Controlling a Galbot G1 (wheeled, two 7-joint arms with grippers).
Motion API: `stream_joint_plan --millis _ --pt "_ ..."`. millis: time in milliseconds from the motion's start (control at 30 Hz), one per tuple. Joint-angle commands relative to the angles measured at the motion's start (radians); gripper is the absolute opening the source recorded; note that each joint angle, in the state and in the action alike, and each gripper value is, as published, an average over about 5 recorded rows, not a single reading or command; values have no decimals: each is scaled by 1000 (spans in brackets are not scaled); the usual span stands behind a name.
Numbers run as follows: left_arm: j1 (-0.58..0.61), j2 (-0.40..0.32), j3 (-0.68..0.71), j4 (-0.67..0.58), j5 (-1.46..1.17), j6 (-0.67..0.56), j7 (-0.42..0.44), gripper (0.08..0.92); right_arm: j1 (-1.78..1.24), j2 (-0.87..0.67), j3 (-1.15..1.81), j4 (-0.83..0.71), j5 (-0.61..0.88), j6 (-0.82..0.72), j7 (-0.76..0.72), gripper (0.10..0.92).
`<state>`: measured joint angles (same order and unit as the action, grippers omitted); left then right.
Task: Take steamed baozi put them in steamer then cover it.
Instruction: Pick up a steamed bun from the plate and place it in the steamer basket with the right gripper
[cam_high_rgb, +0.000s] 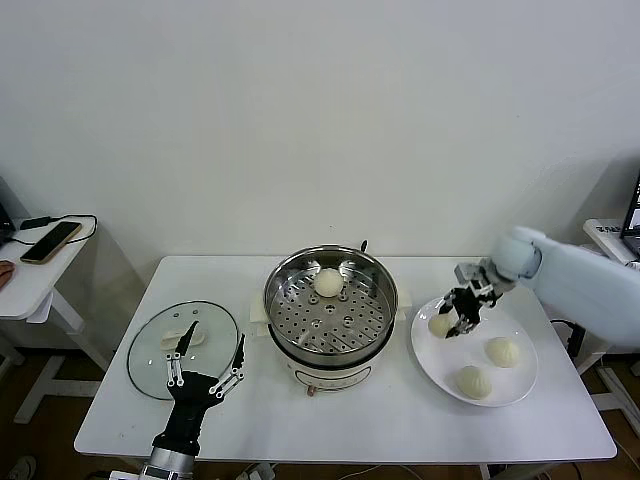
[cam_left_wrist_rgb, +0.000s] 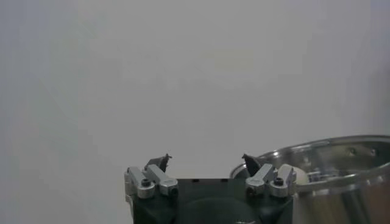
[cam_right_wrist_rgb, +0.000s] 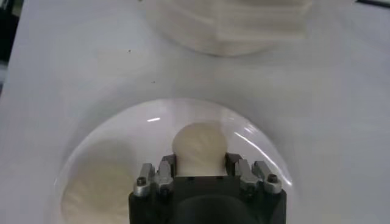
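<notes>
The steamer stands at the table's middle with one baozi on its perforated tray. Three more baozi lie on the white plate at the right. My right gripper is down on the plate and shut on the baozi nearest the steamer. In the right wrist view this bun sits between the fingers, with another bun beside it. The glass cover lies flat on the table at the left. My left gripper is open and empty by the cover's near edge, and its own view shows the steamer's rim.
A side table at the far left holds a phone and a cable. A white handle sticks out at the steamer's left side. The other two plate buns lie nearer the front.
</notes>
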<state>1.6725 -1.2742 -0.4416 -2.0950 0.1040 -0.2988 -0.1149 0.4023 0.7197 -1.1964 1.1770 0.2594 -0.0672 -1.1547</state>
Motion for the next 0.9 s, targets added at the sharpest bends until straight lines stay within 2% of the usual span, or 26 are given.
stream_joint_plan --millis 33,267,567,900 --pt "-2 5 10 -11 7 6 -2 823 463 22 -236 200 162 -24 -125 574" --pt "-8 5 25 -16 11 7 -7 823 621 200 -336 293 319 -95 -87 577" --pt "-23 3 33 -13 12 9 -17 823 468 440 -352 250 474 -215 112 577" --pt "-31 5 34 -7 12 4 -25 823 305 635 -369 103 437 -259 253 585"
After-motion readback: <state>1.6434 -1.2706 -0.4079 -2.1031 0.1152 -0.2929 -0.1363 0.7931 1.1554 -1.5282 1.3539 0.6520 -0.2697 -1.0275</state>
